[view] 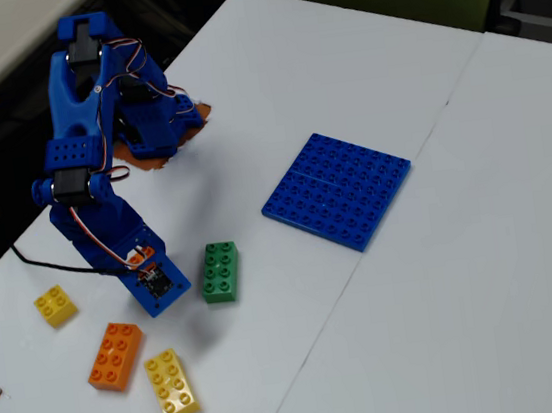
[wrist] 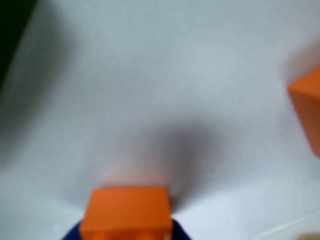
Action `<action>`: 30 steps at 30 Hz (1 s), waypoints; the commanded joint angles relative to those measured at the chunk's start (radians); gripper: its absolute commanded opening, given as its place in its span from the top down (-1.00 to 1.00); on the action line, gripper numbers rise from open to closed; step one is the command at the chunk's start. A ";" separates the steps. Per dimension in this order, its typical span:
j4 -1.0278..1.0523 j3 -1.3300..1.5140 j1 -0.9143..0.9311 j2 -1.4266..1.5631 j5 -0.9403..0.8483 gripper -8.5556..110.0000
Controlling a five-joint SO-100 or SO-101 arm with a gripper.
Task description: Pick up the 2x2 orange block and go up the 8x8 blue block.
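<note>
Orange 2x2 block (wrist: 126, 212), blue studded 8x8 baseplate (view: 337, 190), green brick (view: 221, 272), white table (view: 338, 58).

Small 2x2 orange block (wrist: 126, 212) raised off the table; flat 8x8 blue block (view: 337, 190) lies well apart.

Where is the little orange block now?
In the wrist view the 2x2 orange block sits bottom centre between the blue jaws, left of the longer orange brick.

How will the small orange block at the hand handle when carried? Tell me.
The 2x2 orange block, seated between the tips of the hand, looks like hard moulded plastic, so it likely won't flex. Being small, it is probably light. Its smooth flat sides could slip in a loose grip, but it should not roll.
</note>
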 commanded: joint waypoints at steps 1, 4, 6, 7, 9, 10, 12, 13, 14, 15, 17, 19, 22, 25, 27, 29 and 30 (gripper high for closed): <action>-0.012 -0.005 -0.011 0.083 0.006 0.82; -0.006 -0.006 -0.026 0.124 0.005 0.85; 0.020 -0.028 -0.037 0.152 0.002 0.85; 0.026 -0.037 -0.044 0.169 0.003 0.85; 0.051 -0.049 -0.061 0.212 -0.002 0.85; 0.058 -0.052 -0.074 0.233 0.005 0.85; 0.110 -0.095 -0.097 0.264 0.006 0.85; 0.147 -0.133 -0.109 0.270 0.009 0.85; 0.186 -0.175 -0.123 0.273 0.015 0.85; 0.227 -0.221 -0.137 0.275 0.023 0.85; 0.308 -0.321 -0.170 0.268 0.051 0.85; 0.364 -0.385 -0.204 0.267 0.072 0.85; 0.407 -0.437 -0.259 0.278 0.109 0.85; 0.433 -0.477 -0.311 0.285 0.143 0.85; 0.437 -0.491 -0.350 0.293 0.167 0.85; 0.437 -0.505 -0.391 0.296 0.199 0.85; 0.439 -0.515 -0.411 0.296 0.209 0.85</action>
